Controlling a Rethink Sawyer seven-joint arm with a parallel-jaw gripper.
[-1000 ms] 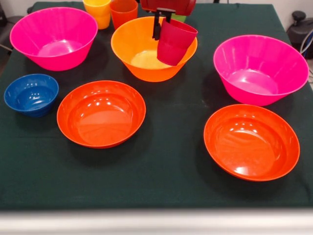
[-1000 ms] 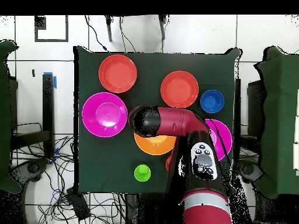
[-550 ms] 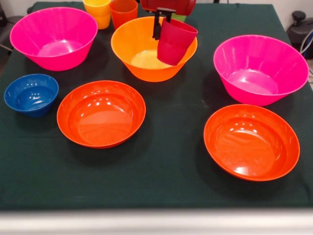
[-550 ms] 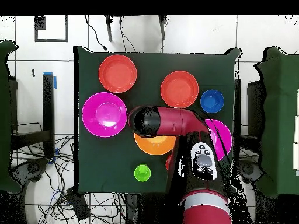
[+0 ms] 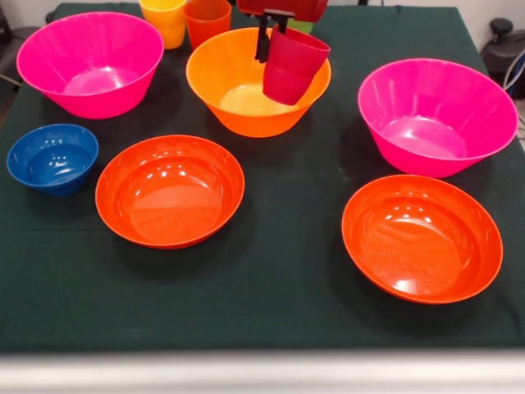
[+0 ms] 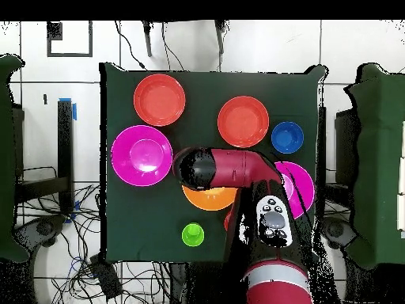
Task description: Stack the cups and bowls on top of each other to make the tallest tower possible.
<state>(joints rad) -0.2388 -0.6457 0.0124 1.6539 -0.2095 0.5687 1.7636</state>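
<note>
Six bowls on the green table, none stacked: orange bowl at back centre, pink bowls far left and right, two red-orange bowls in front, blue bowl at the left edge. Gripper is clamped on the red cup's rim, one finger inside, one outside. Cup hangs tilted, mouth up, over the orange bowl's right rim, clear of the bowl floor as far as I can tell. Yellow cup and orange cup stand side by side behind the orange bowl. Overhead: green cup alone near the robot-side edge; arm covers most of the orange bowl.
</note>
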